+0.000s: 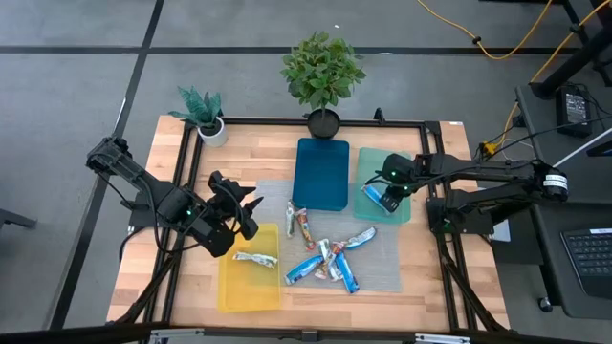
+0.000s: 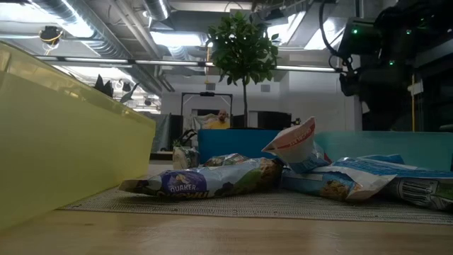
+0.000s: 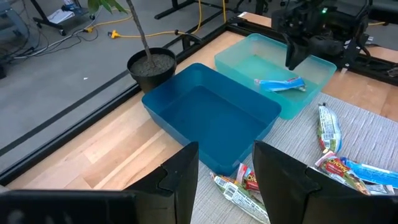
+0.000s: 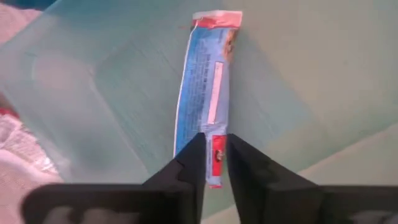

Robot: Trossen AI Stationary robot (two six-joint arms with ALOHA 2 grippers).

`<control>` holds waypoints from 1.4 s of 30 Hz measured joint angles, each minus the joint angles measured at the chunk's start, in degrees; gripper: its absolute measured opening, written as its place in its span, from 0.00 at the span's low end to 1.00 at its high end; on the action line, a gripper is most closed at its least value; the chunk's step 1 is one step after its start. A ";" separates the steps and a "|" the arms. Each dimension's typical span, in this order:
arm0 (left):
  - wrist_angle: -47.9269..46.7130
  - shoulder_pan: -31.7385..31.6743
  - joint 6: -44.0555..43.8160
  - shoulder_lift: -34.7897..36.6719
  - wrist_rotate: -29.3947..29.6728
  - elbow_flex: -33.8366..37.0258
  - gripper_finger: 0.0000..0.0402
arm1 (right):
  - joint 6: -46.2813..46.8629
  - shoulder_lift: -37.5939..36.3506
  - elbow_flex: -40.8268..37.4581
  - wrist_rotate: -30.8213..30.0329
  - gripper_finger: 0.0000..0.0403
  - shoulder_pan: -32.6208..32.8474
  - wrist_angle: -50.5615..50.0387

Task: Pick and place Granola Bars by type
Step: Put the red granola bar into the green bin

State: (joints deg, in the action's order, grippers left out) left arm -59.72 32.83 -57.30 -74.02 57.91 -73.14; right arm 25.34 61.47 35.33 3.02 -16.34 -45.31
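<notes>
The right pincer (image 4: 211, 165) opens just above a blue bar (image 4: 208, 81) lying in the teal tray (image 1: 406, 212). The left pincer (image 3: 225, 180) waits spread.

The left gripper (image 3: 225, 177) had its two dark fingers (image 3: 181, 180) parted over the table, short of the blue tray (image 3: 211, 115), which lay beside a potted plant (image 3: 151, 64). Behind it the teal tray (image 3: 249, 62) held one blue bar (image 3: 280, 84), with the right gripper (image 3: 297, 53) just above. More wrapped bars (image 3: 329, 127) lay on the grey mat (image 3: 373, 134)
</notes>
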 joint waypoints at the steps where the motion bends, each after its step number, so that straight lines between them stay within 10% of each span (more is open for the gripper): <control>1: 0.00 0.01 0.00 0.00 0.00 0.00 0.36 | 0.00 0.00 0.00 0.80 0.22 0.00 0.15; 8: 0.00 0.00 -0.01 0.00 -0.11 0.00 0.36 | -0.79 -0.07 1.74 4.22 0.37 0.62 1.19; 32: -0.33 0.05 2.75 0.00 -1.42 0.00 0.36 | -31.93 2.05 17.25 3.24 0.33 27.87 2.17; 42: -0.31 0.05 4.52 0.00 -5.19 0.00 0.36 | -28.56 12.03 17.25 6.24 0.41 32.23 6.61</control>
State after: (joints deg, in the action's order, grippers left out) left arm -60.03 32.88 -52.77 -74.02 52.72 -73.14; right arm -3.22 73.50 52.58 9.26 15.89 -38.70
